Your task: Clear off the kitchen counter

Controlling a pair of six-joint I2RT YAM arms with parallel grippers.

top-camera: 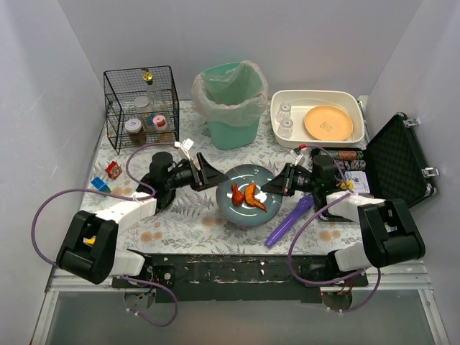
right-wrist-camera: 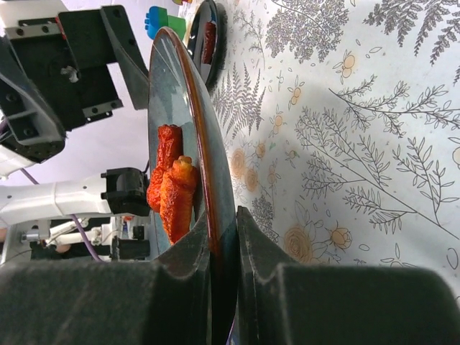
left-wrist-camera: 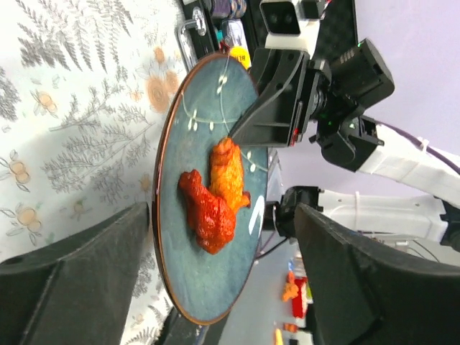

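A blue-grey plate with two orange-red chicken wings is held up mid-counter above the fern-and-flower cloth. My right gripper is shut on the plate's right rim; the right wrist view shows its fingers pinching the rim beside the wings. My left gripper is open at the plate's left edge and holds nothing. In the left wrist view its gap faces the plate and wings.
At the back stand a wire basket with jars, a green lined bin, and a white basin holding an orange plate. An open black case lies right. A purple utensil lies near the plate.
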